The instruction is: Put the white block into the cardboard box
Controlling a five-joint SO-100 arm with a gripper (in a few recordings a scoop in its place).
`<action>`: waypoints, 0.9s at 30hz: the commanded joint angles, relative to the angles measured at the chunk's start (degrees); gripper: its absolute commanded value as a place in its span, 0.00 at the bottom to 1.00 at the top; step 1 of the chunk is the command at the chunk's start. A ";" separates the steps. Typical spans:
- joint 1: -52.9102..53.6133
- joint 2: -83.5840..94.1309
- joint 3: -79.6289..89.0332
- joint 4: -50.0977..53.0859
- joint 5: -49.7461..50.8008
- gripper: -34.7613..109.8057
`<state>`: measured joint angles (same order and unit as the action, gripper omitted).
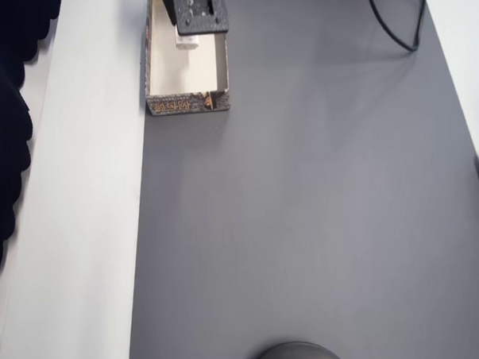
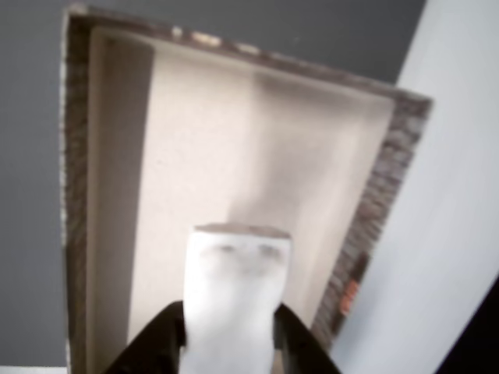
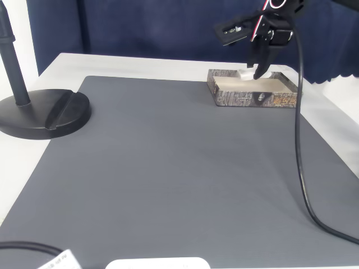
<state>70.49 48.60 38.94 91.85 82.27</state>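
While the gripper (image 2: 228, 343) holds the white block (image 2: 236, 300) pinched between its two dark fingers (image 2: 162, 339), the risk is a skewed drop. Block hangs above the cardboard box (image 2: 78, 234), over its cream floor, apparently near one end in the fixed view. If released from this height it could bounce or tip against a wall. Fingers might also clip the box rim on descent and shove the box across the grey mat (image 3: 168, 168).

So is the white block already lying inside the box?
Not yet: the pincer holds the white block above the cardboard box.
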 commanded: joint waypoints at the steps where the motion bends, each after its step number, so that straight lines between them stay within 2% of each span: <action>1: -0.62 -0.35 -5.01 -0.70 -0.88 0.23; 27: 0.62 -7.29 -10.55 -1.67 -4.22 0.23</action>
<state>70.49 40.61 32.34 91.05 79.37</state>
